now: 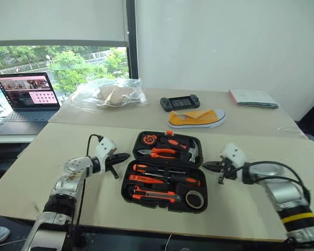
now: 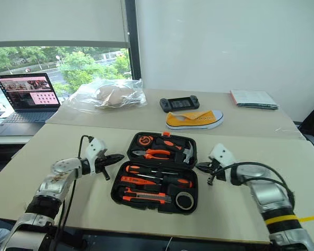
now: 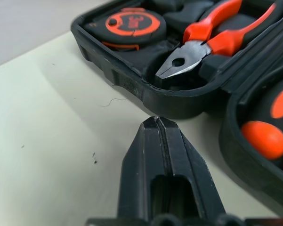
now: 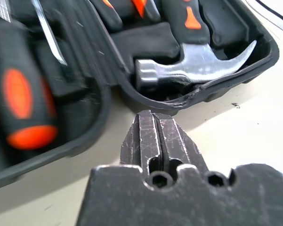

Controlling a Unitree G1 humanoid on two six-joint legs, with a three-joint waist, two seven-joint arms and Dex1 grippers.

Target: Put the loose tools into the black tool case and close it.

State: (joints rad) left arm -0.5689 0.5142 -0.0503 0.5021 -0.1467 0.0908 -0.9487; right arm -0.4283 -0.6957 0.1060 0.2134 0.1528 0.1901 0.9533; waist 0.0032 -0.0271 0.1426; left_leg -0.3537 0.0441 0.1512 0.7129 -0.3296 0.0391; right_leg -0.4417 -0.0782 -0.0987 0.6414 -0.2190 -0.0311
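Black tool case [image 1: 163, 170] lies open on the table [image 1: 52, 151], tools in its slots. Left gripper [image 1: 126, 156] and right gripper [image 1: 205, 164] flank its hinge, both jaws pressed together, empty.

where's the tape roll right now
The tape roll sits inside the open black tool case, in its near right corner in the left eye view, just right of the utility knife and below the screwdrivers.
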